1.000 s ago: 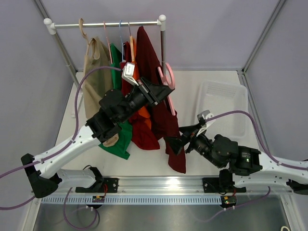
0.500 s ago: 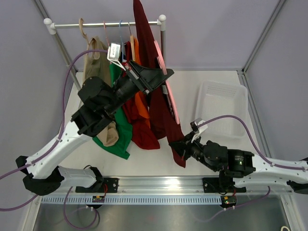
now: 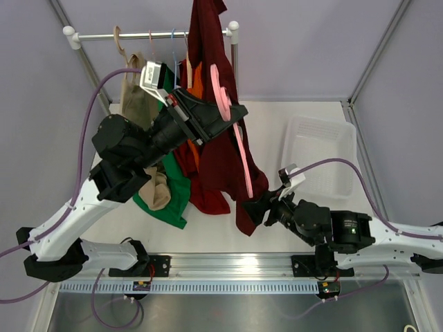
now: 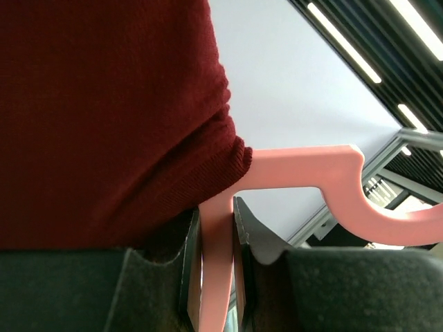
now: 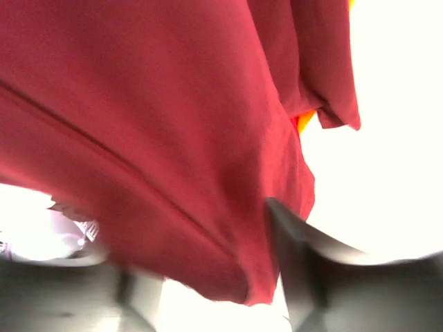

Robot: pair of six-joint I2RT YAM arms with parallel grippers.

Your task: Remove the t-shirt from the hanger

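Note:
A dark red t-shirt (image 3: 220, 162) hangs on a pink hanger (image 3: 224, 102), lifted above the rail. My left gripper (image 3: 232, 116) is shut on the hanger's neck; in the left wrist view the pink stem (image 4: 216, 263) sits between the jaws of my left gripper (image 4: 217, 277), with the shirt's collar (image 4: 104, 104) just above. My right gripper (image 3: 257, 207) is low, at the shirt's bottom hem. In the right wrist view the red cloth (image 5: 152, 117) hangs between the spread fingers of my right gripper (image 5: 197, 242), which is open.
A clothes rail (image 3: 138, 35) at the back holds beige (image 3: 135, 104), green (image 3: 169, 187), orange and red garments on hangers. Its right post (image 3: 234, 41) stands behind the lifted shirt. A white plastic bin (image 3: 320, 155) sits on the table at the right.
My left arm has raised the pink hanger and the dark red shirt well above the rail. My right gripper has stayed at the shirt's hem.

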